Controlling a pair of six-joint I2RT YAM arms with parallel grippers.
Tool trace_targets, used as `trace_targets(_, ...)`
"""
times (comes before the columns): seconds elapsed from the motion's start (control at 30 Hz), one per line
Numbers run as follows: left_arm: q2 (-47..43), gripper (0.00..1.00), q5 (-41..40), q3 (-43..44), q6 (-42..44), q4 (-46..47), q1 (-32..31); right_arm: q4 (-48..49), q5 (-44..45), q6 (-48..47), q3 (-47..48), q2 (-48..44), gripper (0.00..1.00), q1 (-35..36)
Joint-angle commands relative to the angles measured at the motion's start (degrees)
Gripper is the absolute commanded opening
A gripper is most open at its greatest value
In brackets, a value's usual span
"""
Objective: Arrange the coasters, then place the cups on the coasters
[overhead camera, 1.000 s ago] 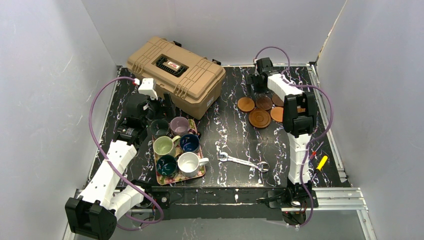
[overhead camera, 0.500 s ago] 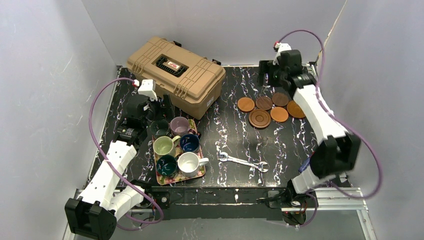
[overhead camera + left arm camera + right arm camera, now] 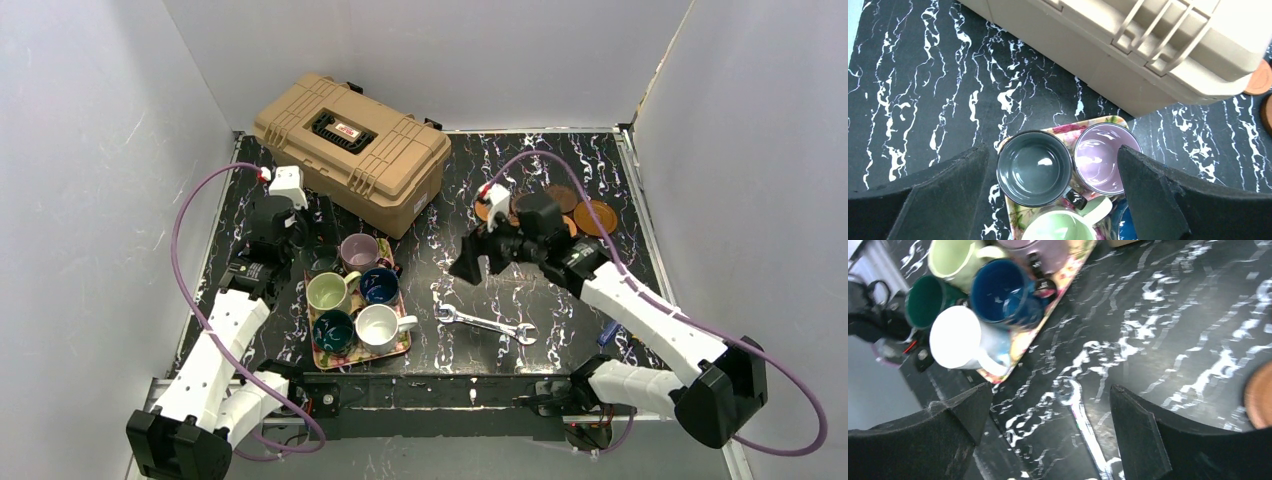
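Right gripper, jaws spread and empty, hangs over the table, with the floral tray of cups to its left and the coasters just beyond it. Left gripper, likewise spread, hovers above the dark grey cup

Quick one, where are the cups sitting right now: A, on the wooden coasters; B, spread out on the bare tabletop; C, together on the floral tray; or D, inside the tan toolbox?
C: the cups stand packed together on the floral tray, while the coasters that show lie far off to the right with no cup on them.
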Motion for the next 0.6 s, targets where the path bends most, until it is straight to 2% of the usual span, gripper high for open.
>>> trace_targets(0.0,0.7,0.98,-4.4,-0.6,0.1,-1.4,0.0,10.1,2.1,4.7,-2.0,0.7,0.93,9.2)
trace_targets(0.1,-0.1,0.98,-5.0,-1.5,-0.7,-0.4,0.0,13.0,8.4,7.0,-2.1,4.5,0.91,17.8)
trace_targets(0.2,-1.1,0.98,-5.6,-2.1,-0.8,0.4,0.1,13.6,15.3,11.2,0.2,10.1,0.83,24.2)
trace_targets(0.37,-1.3,0.98,-5.4,-1.8,-0.6,0.2,0.0,13.3,21.4,14.3,4.3,19.0,0.77,30.6)
trace_targets(0.57,-1.6,0.98,-4.4,-1.4,-1.0,-0.1,0.1,9.7,26.0,14.1,9.1,25.8,0.72,33.0)
